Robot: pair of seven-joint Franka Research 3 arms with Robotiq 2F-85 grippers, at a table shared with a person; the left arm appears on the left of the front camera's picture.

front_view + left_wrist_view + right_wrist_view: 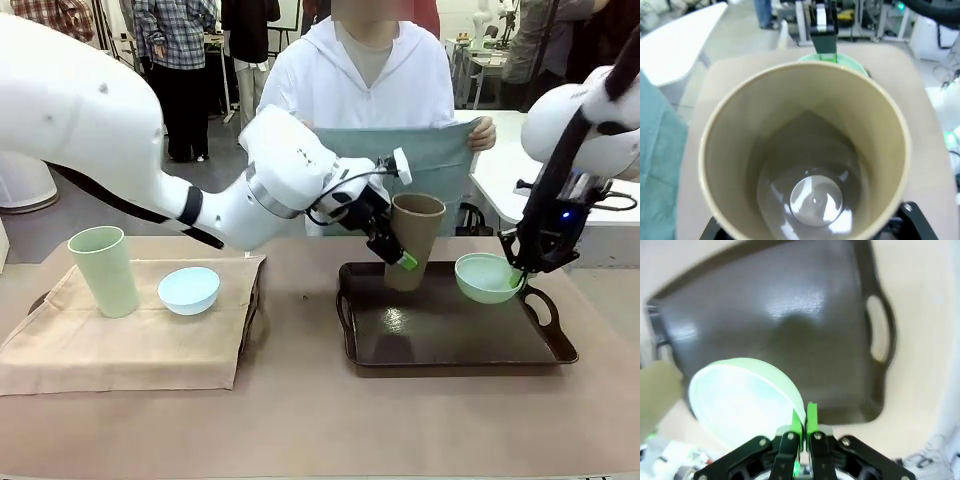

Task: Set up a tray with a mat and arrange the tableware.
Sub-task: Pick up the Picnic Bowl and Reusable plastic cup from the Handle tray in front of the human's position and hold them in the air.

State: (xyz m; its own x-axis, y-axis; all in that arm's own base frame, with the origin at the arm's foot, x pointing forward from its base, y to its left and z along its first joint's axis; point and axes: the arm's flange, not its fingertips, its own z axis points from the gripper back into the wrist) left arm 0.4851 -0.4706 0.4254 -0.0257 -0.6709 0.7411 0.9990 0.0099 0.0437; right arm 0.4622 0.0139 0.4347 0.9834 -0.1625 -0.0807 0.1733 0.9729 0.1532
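My left gripper (pixel 400 255) is shut on the brown cup (pixel 415 238), which hangs tilted over the back left of the dark tray (pixel 450 340). The left wrist view looks straight into that cup (pixel 810 165). Above the tray's back right, my right gripper (pixel 517 275) is shut on the rim of the mint green bowl (pixel 485 278). The right wrist view shows the closed green pads (pixel 811 416) pinching the bowl's (pixel 745 395) edge over the tray (pixel 790 315). At the left, a pale green cup (pixel 103 270) and a light blue bowl (pixel 189 290) stand on a beige mat (pixel 130 350).
Across the table a person holds up a teal cloth (pixel 425 160) with both hands, just behind the brown cup. The beige mat covers a second tray, whose edge (pixel 252 300) peeks out. Bare tabletop (pixel 300 420) lies along the near side.
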